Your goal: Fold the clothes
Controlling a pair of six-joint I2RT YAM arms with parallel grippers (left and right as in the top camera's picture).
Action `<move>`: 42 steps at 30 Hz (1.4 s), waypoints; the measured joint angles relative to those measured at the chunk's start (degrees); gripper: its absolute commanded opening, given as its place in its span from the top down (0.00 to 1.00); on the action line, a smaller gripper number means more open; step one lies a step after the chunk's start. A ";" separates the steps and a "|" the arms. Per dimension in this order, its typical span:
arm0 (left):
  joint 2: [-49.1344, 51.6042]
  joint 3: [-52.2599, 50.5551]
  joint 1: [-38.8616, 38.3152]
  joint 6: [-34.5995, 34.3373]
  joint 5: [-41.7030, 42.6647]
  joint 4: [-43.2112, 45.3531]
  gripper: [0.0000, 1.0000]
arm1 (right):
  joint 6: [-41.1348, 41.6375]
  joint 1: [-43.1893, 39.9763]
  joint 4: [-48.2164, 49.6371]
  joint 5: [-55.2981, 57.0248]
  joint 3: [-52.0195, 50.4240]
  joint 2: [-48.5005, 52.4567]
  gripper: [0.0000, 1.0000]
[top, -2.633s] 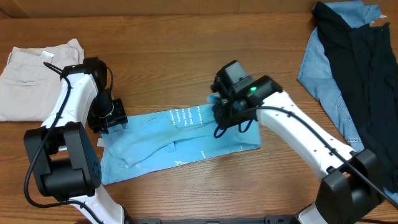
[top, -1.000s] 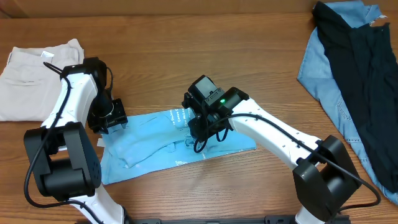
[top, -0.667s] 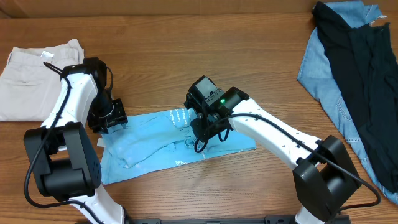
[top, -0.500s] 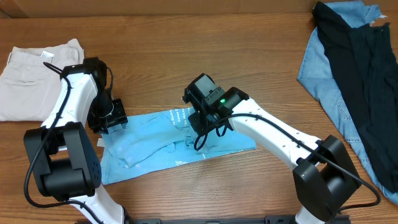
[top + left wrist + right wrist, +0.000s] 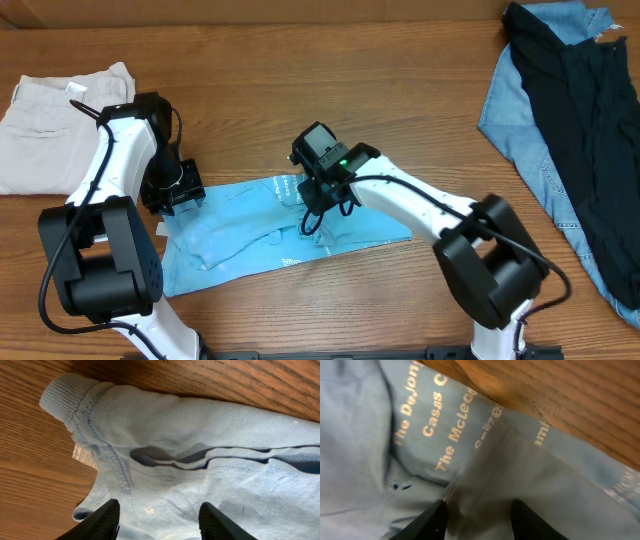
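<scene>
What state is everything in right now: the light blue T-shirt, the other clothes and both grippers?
light sky-blue cotton T-shirt: partly folded into a wrinkled strip on the table
left gripper: open, over the shirt's collar end
right gripper: open, over the lettered fold
beige trousers: lying flat, far left
denim-blue garment: unfolded, crumpled at right
black garment: unfolded, on the denim one

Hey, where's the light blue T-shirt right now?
In the overhead view, the light blue T-shirt lies centre-left on the table, with the left gripper at its left end and the right gripper over its middle.
</scene>
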 measured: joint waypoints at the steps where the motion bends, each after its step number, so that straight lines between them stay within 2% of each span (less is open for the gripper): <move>1: 0.00 0.00 0.00 0.00 0.00 -0.02 0.46 | 0.04 0.00 0.44 0.07 0.00 0.72 0.59; 3: 0.00 0.00 0.00 0.00 0.00 0.00 0.46 | 0.22 0.00 1.27 0.09 0.00 1.84 0.66; 7: 0.00 0.00 0.00 0.00 0.00 -0.02 0.46 | 1.09 0.00 2.56 0.33 0.00 2.56 0.86; 9: 0.00 0.00 0.00 0.00 0.00 -0.02 0.46 | 1.01 0.00 2.84 0.42 0.00 2.56 0.93; 11: 0.00 0.00 0.00 0.00 0.00 0.00 0.46 | 1.09 0.02 2.82 0.39 0.00 2.56 0.96; 19: 0.00 0.00 0.00 0.00 -0.02 0.02 0.46 | -0.72 0.00 3.54 -0.96 0.00 2.56 0.96; 24: 0.00 0.00 0.00 0.00 -0.02 0.20 0.46 | -5.40 0.00 3.87 -5.57 0.00 2.56 0.96; 25: 0.00 0.00 0.00 0.00 -0.02 0.20 0.46 | -6.27 0.00 3.80 -6.54 0.00 2.56 0.95; 27: 0.00 0.00 0.00 0.00 0.00 0.20 0.46 | -7.63 0.00 3.82 -8.11 0.00 2.56 0.84; 29: 0.00 0.00 0.00 0.00 0.00 0.20 0.46 | -8.55 0.00 4.02 -9.01 0.00 2.56 0.79; 31: 0.00 0.00 0.00 0.00 0.00 0.20 0.46 | -9.03 0.00 4.61 -8.87 0.00 2.56 0.78; 42: 0.00 0.00 0.00 0.00 0.00 0.20 0.45 | 2.45 -1.77 -1.25 10.88 1.36 -1.79 0.77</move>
